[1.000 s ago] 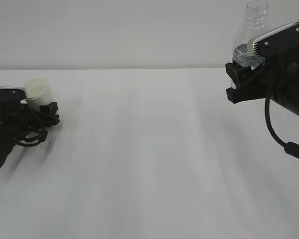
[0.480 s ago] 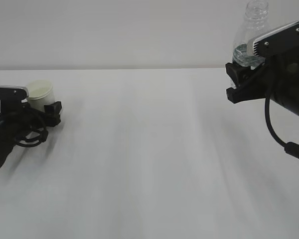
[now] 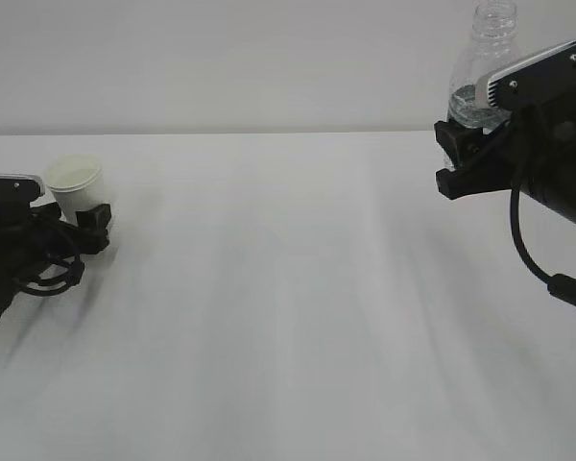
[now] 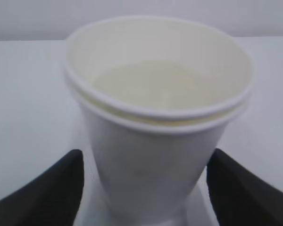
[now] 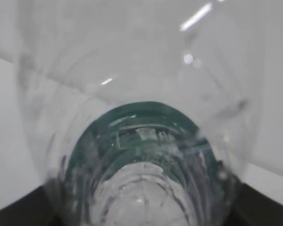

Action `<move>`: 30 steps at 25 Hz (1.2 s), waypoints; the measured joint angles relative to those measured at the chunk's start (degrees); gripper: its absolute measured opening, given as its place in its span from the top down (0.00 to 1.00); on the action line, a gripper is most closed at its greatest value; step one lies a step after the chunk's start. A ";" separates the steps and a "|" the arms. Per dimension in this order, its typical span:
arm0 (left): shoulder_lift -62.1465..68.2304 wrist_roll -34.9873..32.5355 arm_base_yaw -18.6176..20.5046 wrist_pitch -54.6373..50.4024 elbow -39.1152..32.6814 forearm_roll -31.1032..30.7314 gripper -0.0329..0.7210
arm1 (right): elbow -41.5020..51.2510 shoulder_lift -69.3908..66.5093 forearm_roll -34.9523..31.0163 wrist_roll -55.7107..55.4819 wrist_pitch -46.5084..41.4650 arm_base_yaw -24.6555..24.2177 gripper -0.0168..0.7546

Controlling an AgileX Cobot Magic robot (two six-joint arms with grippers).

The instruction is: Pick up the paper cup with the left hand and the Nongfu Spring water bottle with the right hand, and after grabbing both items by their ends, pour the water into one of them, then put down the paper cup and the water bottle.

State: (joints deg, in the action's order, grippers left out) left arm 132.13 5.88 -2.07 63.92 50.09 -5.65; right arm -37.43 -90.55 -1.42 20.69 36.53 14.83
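Note:
The white paper cup (image 3: 75,184) stands upright on the table at the far left; the left wrist view shows its cream inside and a doubled rim (image 4: 155,132). My left gripper (image 3: 79,219) (image 4: 146,160) is open, one black finger (image 4: 56,188) on each side of the cup's lower part with a gap on both sides. At the upper right my right gripper (image 3: 466,134) (image 5: 141,214) is shut on the base of the clear Nongfu Spring water bottle (image 3: 480,67) (image 5: 141,141), held well above the table, neck up and leaning slightly. A little water (image 3: 470,104) sits low in it.
A white table (image 3: 288,288) runs to a plain white wall behind. A black cable (image 3: 528,254) hangs in a loop below the right arm. Cables (image 3: 43,279) also loop from the left arm, which lies low on the table.
The left gripper has opened off the cup and drawn back down and to the left. The cup, tilted earlier, now stands upright. The right arm and bottle have not moved.

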 joint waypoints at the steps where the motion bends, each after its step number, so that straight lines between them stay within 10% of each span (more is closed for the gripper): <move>1: -0.69 0.00 0.00 0.68 -1.17 0.16 0.18 | 0.00 0.00 0.00 0.00 0.00 0.00 0.41; 30: -22.49 0.00 0.00 1.60 -21.61 -4.86 0.20 | 0.00 0.00 -3.96 -4.65 0.13 0.00 0.41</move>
State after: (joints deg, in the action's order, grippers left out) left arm 109.64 5.88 -2.07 65.52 28.48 -10.51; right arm -37.43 -90.55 -5.38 16.04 36.66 14.83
